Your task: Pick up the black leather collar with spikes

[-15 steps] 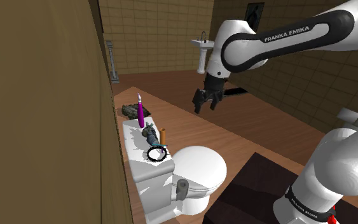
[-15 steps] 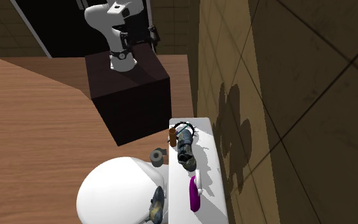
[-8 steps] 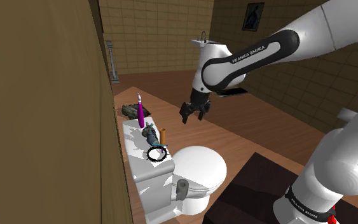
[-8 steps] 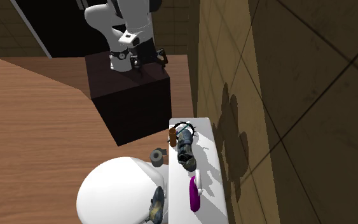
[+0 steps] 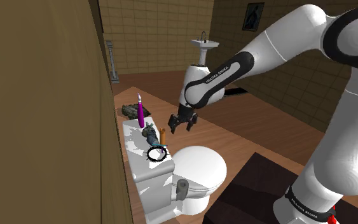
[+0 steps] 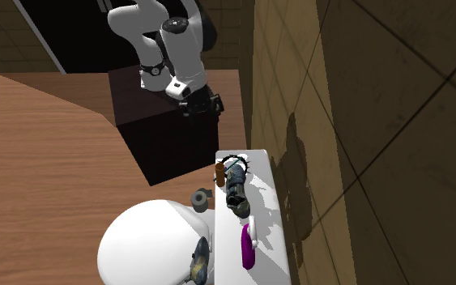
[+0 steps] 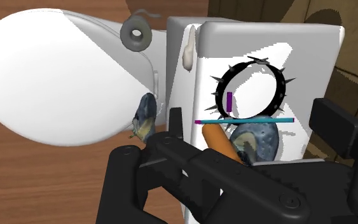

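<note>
The collar [image 5: 156,153], a black ring set with spikes, lies flat on the white lid of the toilet tank [image 5: 135,137]. It sits at the end of the lid nearest the stand [image 6: 169,121]. In the wrist view the collar [image 7: 222,89] lies out ahead of the gripper with white lid showing through its middle.

An orange cylinder [image 5: 163,135] stands just beside the collar. A mottled grey-blue thing [image 5: 149,133] lies next to that, perhaps a shoe, though its shape is hard to make out. Further along the lid stands a purple stick [image 5: 140,113].

The gripper [image 5: 182,122] hangs in the air to the shoulder view's right of the tank, above the level of the lid and apart from the collar. Its two black fingers stand spread with nothing between them. In the second exterior view the gripper [image 6: 206,104] is over the stand's near edge, short of the tank.

The toilet's rounded white seat lid [image 5: 199,167] is down, and a grey roll [image 5: 182,186] hangs at the side of the tank. The floor is brown wood planking [image 5: 234,127] and the walls are tan tile. A brown wall [image 5: 44,114] rises right behind the tank. At the far wall stand a white pedestal sink [image 5: 204,46] and a dark framed picture [image 5: 255,16]. A black area [image 6: 72,32] shows behind the arm in the second exterior view.
</note>
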Controlling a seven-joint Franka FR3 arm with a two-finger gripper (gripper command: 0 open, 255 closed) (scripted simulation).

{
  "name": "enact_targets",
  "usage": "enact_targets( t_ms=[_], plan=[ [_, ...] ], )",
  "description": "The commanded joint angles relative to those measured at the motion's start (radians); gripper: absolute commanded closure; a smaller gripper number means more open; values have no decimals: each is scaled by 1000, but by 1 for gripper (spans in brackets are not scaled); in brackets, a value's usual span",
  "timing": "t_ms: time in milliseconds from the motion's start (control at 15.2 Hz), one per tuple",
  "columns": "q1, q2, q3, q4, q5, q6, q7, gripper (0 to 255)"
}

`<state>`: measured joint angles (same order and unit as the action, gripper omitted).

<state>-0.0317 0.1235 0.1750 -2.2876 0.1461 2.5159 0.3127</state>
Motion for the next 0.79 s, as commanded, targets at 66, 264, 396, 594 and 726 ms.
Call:
enact_targets(
  t_ms=[66, 264, 396, 594, 726],
  plan=[
    [7, 113, -4, 56, -11, 53, 25, 0],
    [17, 232, -12, 131, -21, 94, 47, 0],
    [24, 312, -19, 187, -26, 116, 60, 0],
    [35, 431, -29, 280, -30, 138, 77, 0],
    [42, 510, -35, 348, -31, 147, 87, 0]
  ],
)
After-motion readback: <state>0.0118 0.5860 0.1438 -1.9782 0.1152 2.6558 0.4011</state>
